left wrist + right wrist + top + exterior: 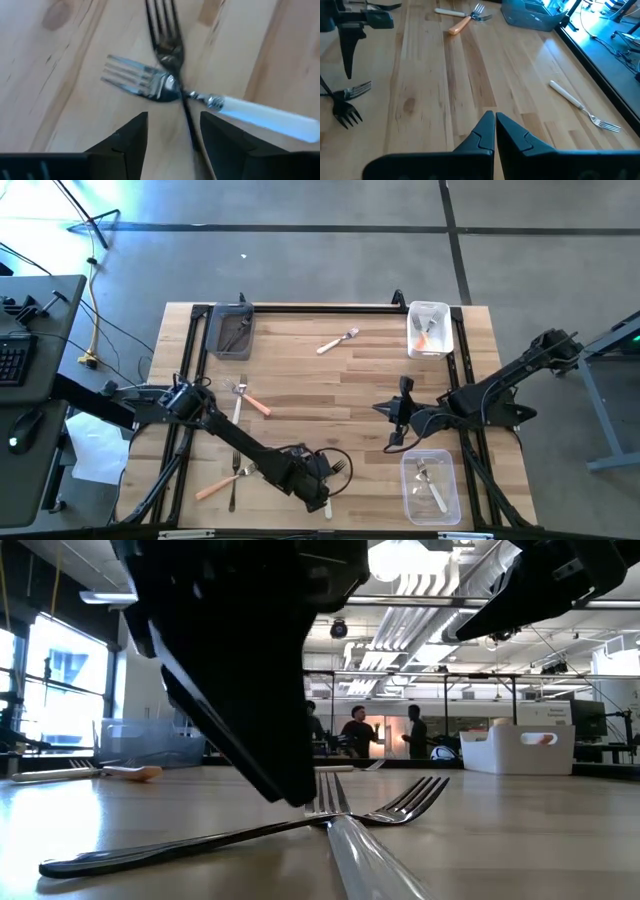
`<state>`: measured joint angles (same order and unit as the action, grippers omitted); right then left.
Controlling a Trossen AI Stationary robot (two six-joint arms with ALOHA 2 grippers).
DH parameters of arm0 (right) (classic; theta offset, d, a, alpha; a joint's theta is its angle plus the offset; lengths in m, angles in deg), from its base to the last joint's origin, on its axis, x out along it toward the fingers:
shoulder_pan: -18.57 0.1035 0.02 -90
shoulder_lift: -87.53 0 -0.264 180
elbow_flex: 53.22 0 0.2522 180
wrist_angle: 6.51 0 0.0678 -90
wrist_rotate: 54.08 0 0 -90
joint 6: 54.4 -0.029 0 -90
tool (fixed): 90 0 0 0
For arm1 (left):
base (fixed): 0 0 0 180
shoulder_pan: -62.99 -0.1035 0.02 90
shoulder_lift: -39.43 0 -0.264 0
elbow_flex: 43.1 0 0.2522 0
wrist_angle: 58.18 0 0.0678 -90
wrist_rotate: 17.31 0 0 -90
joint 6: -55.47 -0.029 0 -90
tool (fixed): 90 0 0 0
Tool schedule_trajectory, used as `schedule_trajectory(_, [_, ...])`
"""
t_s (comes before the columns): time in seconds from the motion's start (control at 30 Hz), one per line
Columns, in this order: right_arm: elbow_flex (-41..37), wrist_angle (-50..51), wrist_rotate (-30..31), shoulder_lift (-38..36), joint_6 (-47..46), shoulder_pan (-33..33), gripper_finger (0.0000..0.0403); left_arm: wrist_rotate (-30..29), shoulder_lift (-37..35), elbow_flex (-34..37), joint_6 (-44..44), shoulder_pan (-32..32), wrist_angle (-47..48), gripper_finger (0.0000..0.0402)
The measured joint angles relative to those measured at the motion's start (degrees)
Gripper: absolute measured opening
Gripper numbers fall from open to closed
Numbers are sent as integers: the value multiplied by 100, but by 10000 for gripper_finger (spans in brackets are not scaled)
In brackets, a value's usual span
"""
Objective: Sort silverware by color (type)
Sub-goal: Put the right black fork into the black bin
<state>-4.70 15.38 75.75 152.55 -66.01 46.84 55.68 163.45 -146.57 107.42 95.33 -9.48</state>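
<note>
Left gripper: left gripper (172,142) hangs low over the near edge of the table (330,385), its two fingers spread, straddling a crossed pair of forks.
Crossed pair: a dark-handled fork (167,40) lies over a white-handled fork (200,97); the two touch at their necks, and the dark handle runs down between the fingers.
Right gripper: right gripper (495,131) waits above the right half of the table, its fingers pressed together and holding nothing.
Other silverware: a white fork (338,341) lies alone near the far middle; an orange fork (253,402) crosses a pale one on the left; an orange fork (222,482) and a dark one lie at the near left.
Bins: grey bin (232,332) at the far left, white bin (430,330) at the far right with orange in it, clear bin (430,485) at the near right with pale forks.
Risk, as I judge it: closing here could catch both forks, or drag the white one along, since they overlap right at the grasp point.
Second risk: a thin dark handle lying flat may slip out or pivot if pinched off-centre, then drop short of its bin.
</note>
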Motion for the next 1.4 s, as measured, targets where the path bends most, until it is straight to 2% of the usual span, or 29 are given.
schedule_trajectory(0.17, [0, -21, -2, 1, -6, 0, 0, -106, -2, 0, 31, 0, -83, 157])
schedule_trajectory(0.37, [0, -53, -4, 2, 5, -4, 0, 96, 107, 3, -11, 20, -156, 154])
schedule_trajectory(0.73, [0, -86, -24, 2, 1, -4, 0, 53, 282, -27, 40, 26, -191, 148])
schedule_trajectory(0.87, [0, -107, -24, 2, 3, -4, 0, 82, 289, -22, 2, 31, -124, 121])
schedule_trajectory(1.23, [0, -108, -22, 4, 8, -3, 0, 97, 196, -8, 107, 26, 204, 10])
schedule_trajectory(1.4, [0, -109, -22, 7, 8, -4, 0, 153, -39, 37, 103, 39, 501, 6])
